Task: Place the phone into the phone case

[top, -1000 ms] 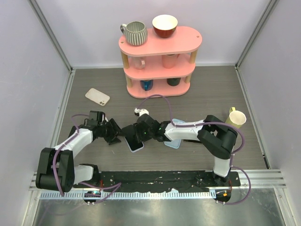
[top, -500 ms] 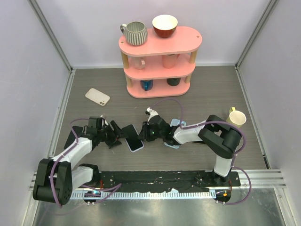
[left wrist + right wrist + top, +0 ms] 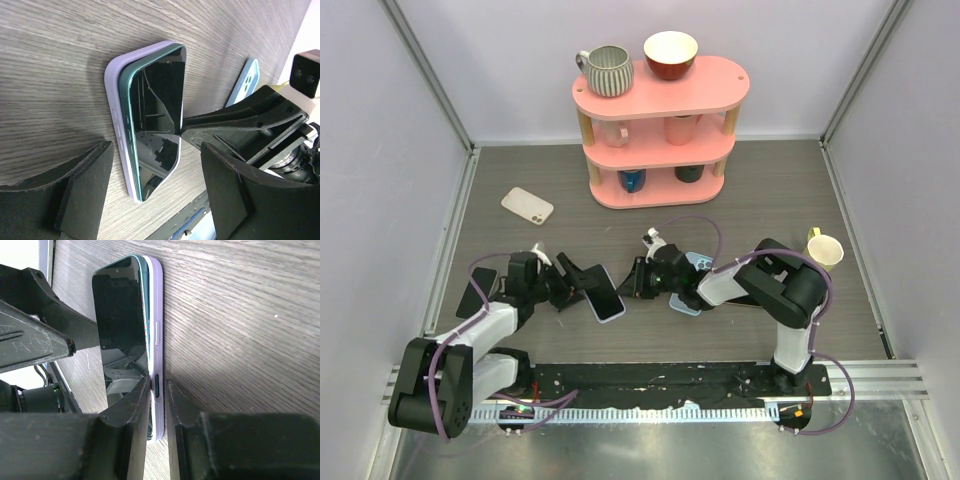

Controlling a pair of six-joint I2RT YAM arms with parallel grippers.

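Your phone (image 3: 157, 115) lies screen up in the lilac phone case (image 3: 112, 85) on the table (image 3: 770, 190), its teal rim showing above the case wall along one long side. Your right gripper (image 3: 157, 387) has its jaws almost together, pinching the case's other long edge near one end. Your left gripper (image 3: 572, 285) stands wide, with the phone's near end between its fingers, untouched by either.
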